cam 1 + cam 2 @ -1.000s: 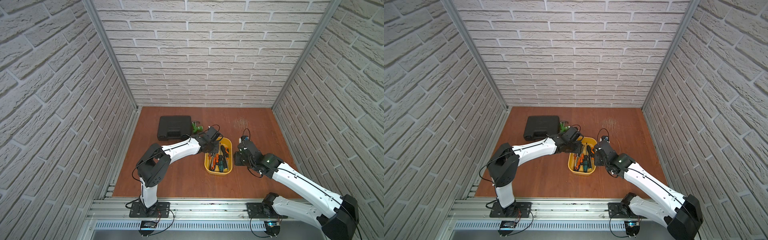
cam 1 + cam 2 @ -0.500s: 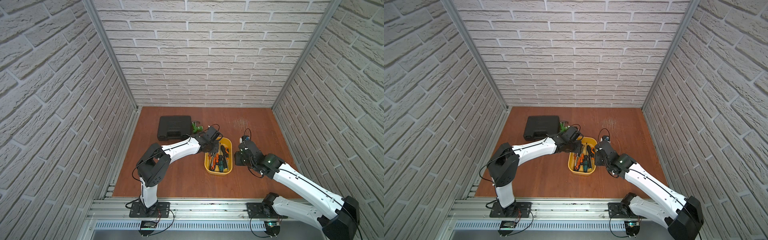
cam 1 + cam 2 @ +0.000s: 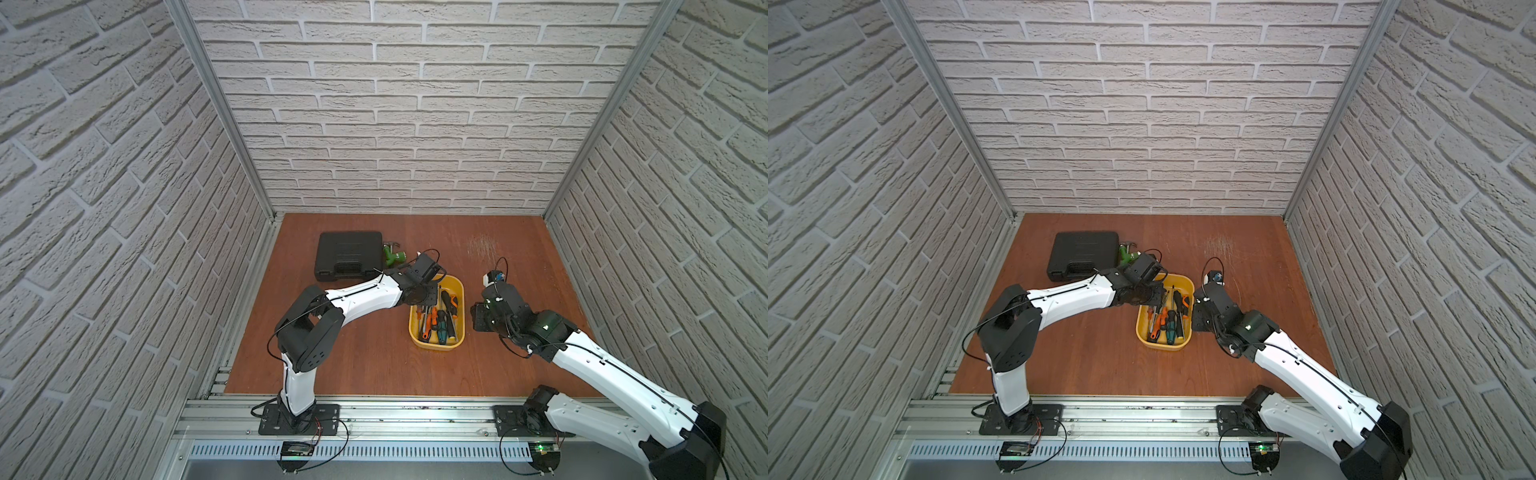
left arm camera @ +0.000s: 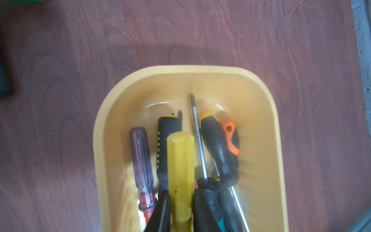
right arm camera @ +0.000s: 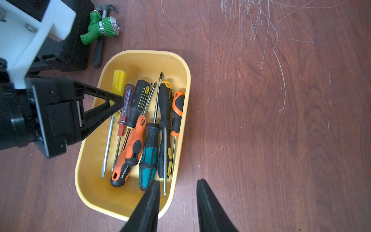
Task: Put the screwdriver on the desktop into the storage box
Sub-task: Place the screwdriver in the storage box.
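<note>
- Storage box (image 5: 140, 52), yellow, on the bench (image 5: 261, 120): holds a heap of screwdrivers lying lengthwise, among them a purple-handled screwdriver (image 5: 126, 96), an orange-and-black screwdriver (image 5: 128, 152) and a teal-and-black screwdriver (image 5: 149, 160).
- Yellow-handled screwdriver (image 5: 118, 80): inside the box, on the side nearest the left hand, its handle between that hand's fingers.
- Left hand (image 4: 181, 200): clamped on the yellow handle, over the box.
- Right hand (image 5: 178, 181): fingers partly apart, holding nothing; the box rim lies just under its fingertips.
</note>
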Controlling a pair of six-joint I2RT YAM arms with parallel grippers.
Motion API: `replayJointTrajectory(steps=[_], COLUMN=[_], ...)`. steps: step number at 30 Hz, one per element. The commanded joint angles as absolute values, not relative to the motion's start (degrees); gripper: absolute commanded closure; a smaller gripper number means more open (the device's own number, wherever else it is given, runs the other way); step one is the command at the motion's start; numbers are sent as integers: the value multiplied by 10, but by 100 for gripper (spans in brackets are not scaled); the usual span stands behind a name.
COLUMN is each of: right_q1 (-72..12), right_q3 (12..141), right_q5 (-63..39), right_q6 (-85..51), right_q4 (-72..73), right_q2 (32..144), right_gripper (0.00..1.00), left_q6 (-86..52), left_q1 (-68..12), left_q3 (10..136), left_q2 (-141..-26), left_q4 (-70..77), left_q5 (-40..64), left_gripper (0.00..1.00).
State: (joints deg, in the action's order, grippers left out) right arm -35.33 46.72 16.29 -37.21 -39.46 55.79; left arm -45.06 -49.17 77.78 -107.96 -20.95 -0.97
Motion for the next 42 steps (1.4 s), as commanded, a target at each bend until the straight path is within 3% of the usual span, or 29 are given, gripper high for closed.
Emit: replayJointTrajectory(steps=[1,42], right_q1=[-348,-344], right_q3=[474,472], right_q5=[174,185], right_q6=[-369,-375], right_q4=[-395,-403], right_q2=[546,526], right_gripper=[63,63], left_q6=[-453,-443], left_q1=[-490,-495], left_q3=[790,791], left_q2=[-1088,-1087], left_q4=[-193,-199], left_q5=[-4,-21], left_gripper=[100,100])
